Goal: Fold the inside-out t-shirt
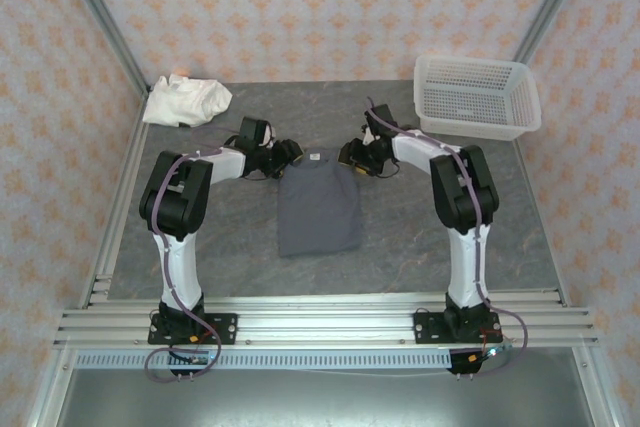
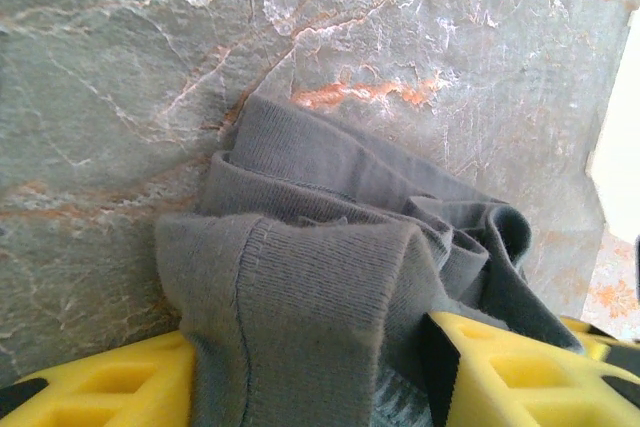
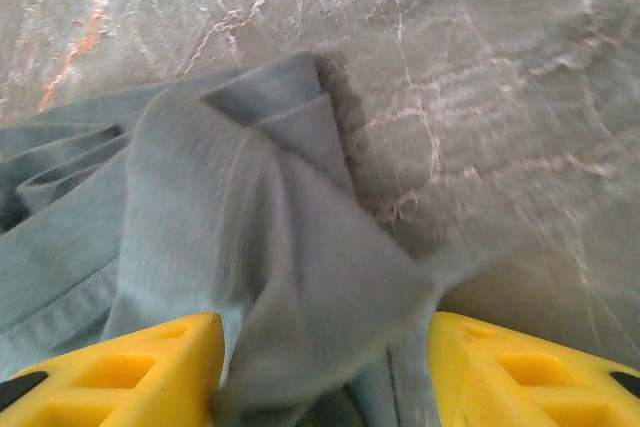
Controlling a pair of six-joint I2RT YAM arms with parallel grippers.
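Far left of the t-shirt (image 1: 318, 212), toward the back corner, a crumpled white garment (image 1: 187, 100) lies against the wall, well apart from it. The table (image 1: 420, 237) left of the t-shirt is bare grey marbled stone out to the metal side rail (image 1: 118, 217).

The left gripper (image 1: 290, 154) sits at the t-shirt's far left corner. In the left wrist view, bunched ribbed hem fills the gap between its yellow fingers (image 2: 100, 387) and touches both. Whether it is clamped or only resting there, I cannot tell.

The t-shirt itself lies near the middle of the table as a dark grey upright rectangle, its near and side edges flat, with open stone all round and a wide strip before the front rail (image 1: 320, 319).

The right gripper (image 1: 350, 155) sits at the t-shirt's far right corner. A raised, blurred fold of cloth stands between its fingers (image 3: 520, 377); grasped or let go, I cannot tell.

Right of the t-shirt the stone is bare again. Toward the far right corner stands a white mesh basket (image 1: 470, 127), well apart. Patterned walls (image 1: 320, 7) close the back and sides.
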